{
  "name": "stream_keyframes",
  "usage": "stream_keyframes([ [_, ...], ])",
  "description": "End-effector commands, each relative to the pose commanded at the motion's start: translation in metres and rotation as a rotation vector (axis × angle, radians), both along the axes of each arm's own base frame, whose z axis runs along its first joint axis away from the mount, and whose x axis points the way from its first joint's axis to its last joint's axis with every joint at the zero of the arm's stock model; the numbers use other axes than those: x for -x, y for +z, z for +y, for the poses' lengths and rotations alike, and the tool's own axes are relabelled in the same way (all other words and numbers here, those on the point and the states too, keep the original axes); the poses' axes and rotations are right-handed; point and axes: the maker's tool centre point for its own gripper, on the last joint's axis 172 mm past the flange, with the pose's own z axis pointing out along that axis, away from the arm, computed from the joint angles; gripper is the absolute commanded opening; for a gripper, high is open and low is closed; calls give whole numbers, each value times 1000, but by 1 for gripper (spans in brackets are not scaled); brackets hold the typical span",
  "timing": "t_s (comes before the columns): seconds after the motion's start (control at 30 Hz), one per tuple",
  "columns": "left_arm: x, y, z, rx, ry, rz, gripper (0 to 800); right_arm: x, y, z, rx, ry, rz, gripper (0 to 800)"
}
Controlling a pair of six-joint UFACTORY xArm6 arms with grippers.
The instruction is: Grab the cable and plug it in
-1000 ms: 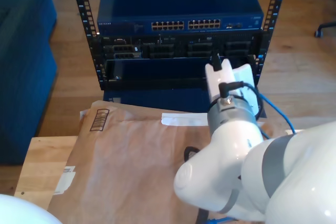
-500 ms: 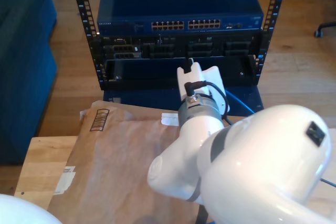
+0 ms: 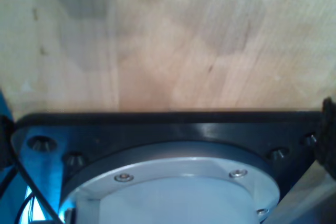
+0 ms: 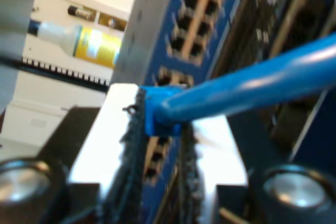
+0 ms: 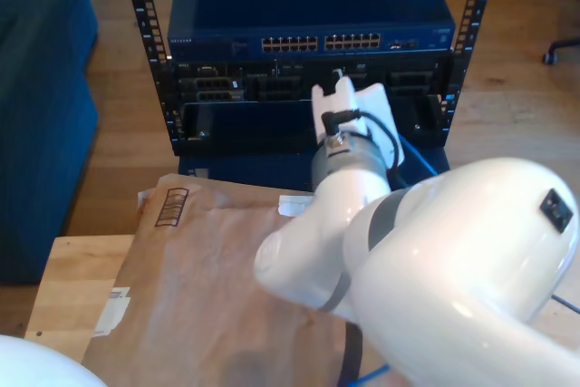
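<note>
Quick update; watched my second gripper [image 5: 340,90] slide from the exterior view's right toward the middle over the last 1 second, then push forward at the rack [image 5: 145,33]; ended up parked right in front of the blue switch [image 5: 308,2], just under its 2 blocks of ports [image 5: 322,43]. Small change from 0.5 s ago, when it sat at about the same height but further back from the rack face.

Checked the second wrist view; found my second gripper [image 4: 160,127] clamped tight on the plug [image 4: 157,109] of the cable [image 4: 252,85], with the blue cord running off to one side; could see open ports [image 4: 181,27] close beyond the plug, though blurry. Couldn't make out any contact yet, so would call it not plugged in. Spotted a short loop of the cable [image 5: 415,153] trailing behind the arm in the exterior view too.

My first gripper was open; its wrist view showed pale wood [image 3: 157,40] and a black mounting plate [image 3: 168,127].

Reckoned that meant carrying was basically done and fine alignment was next; probably needed the plug squared to 1 port before pushing, else risked jamming on the switch face.
</note>
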Motion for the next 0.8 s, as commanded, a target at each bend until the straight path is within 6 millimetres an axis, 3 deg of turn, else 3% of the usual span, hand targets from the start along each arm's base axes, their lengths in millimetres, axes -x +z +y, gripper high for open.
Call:
stream_keyframes([
  [0.13,0,0,0,-1,0,0,800,6,1,-12,-1,-2,16,0],
  [0.3,0,0,0,-1,0,0,800,1,-9,-1,-25,29,66,0],
  [0.4,0,0,0,-1,0,0,800,-11,19,12,-64,36,16,0],
  [0.5,0,0,0,-1,0,0,800,-12,20,12,-69,32,17,0],
  [0.6,0,0,0,-1,0,0,800,-10,6,10,-53,32,36,0],
  [0.67,0,0,0,-1,0,0,800,-15,-6,-2,-55,2,51,0],
  [0.8,0,0,0,-1,0,0,800,-21,-7,-6,-183,-36,38,0],
])
